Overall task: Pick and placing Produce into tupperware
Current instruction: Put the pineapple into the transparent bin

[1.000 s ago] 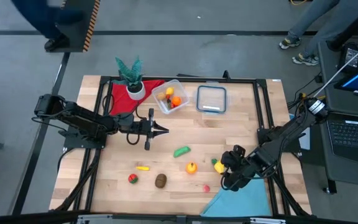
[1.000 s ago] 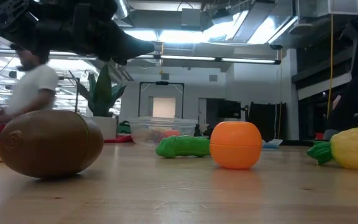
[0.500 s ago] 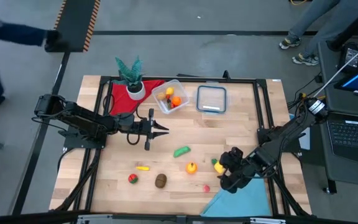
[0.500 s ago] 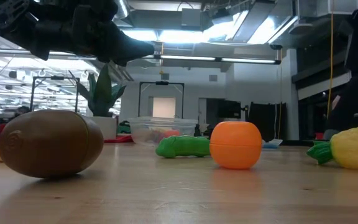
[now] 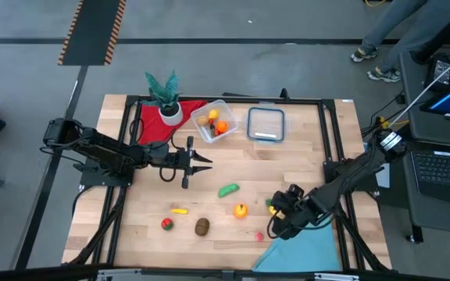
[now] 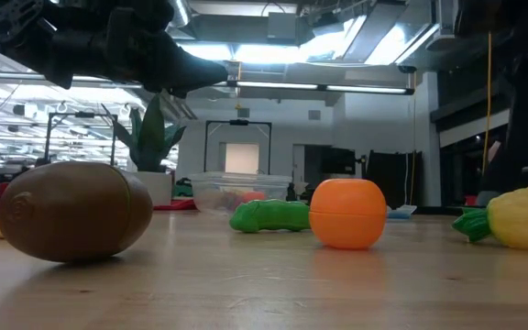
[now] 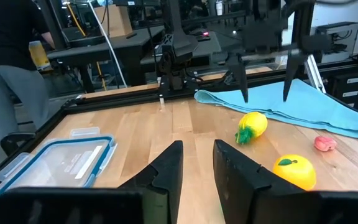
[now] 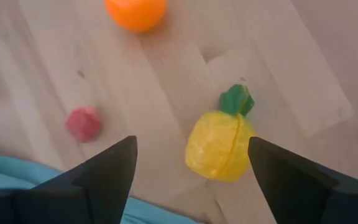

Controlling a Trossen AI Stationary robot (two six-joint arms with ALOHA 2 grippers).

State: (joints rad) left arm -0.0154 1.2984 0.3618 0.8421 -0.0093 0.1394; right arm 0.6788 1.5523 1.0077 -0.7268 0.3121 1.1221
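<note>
Yellow moulded plastic, the toy lemon-like fruit (image 5: 273, 207) lies near the worktop's front right corner, just beside the right pincer (image 5: 276, 221); the tupperware (image 5: 216, 119) sits at the far edge. The left pincer (image 5: 207, 163) hovers mid-worktop.

Right wrist view: fingers spread wide, empty, above the fruit (image 8: 220, 145). It looks light, rigid and slick; grip across its round middle, not the green leaf.

Left wrist view: fingers (image 7: 166, 171) slightly parted, holding nothing.

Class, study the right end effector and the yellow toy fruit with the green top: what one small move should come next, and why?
Probably lower the right end effector straight down around the yellow fruit, then close. Its fingers stand wide open on either side of the fruit, which lies free on the table, not yet gripped.
</note>
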